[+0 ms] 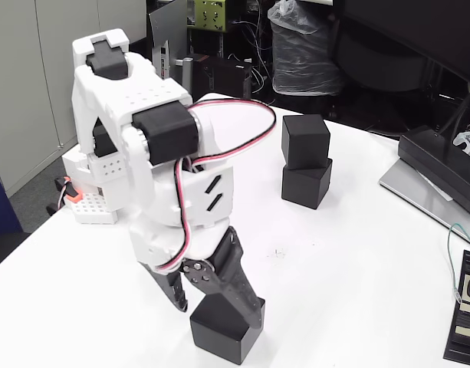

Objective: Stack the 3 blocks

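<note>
one cube under the fingers, two already stacked

in the fixed view, at the far left edge of the white desk (350, 253) sits the arm's white base (93, 201) with an orange part beside it. right of that, the white arm (154, 146) with black motors bends forward and down, a red, black and white cable looping from its upper joint. its gripper (211, 303) points down at the near edge of the desk, and the black fingers (238, 287) straddle the top of a loose black cube (223, 336); one finger lies against the cube's upper right side, the other sits at its upper left, but i cannot tell whether they are pressing it. further right and farther back, well apart from the gripper, a lower black cube (306, 184) rests on the desk with an upper black cube (304, 141) standing on it, turned slightly askew. at the right edge lies a flat black device (466, 314) with a white label, and behind it a dark monitor stand (442, 165).
</note>
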Tool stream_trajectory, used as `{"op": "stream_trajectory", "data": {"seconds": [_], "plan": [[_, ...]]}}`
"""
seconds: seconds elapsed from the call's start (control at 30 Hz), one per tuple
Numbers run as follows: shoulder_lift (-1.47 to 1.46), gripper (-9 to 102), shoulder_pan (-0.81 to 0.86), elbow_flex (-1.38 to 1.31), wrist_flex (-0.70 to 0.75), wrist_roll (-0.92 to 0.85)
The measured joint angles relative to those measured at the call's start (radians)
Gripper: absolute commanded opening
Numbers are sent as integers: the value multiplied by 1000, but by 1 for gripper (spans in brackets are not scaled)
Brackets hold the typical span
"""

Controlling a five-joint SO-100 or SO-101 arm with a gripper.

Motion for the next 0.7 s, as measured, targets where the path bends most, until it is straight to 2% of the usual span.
{"op": "stream_trajectory", "data": {"seconds": [0.5, 0.7], "plan": [[0, 33, -3, 140, -37, 0], [0, 33, -80, 146, -60, 0]]}}
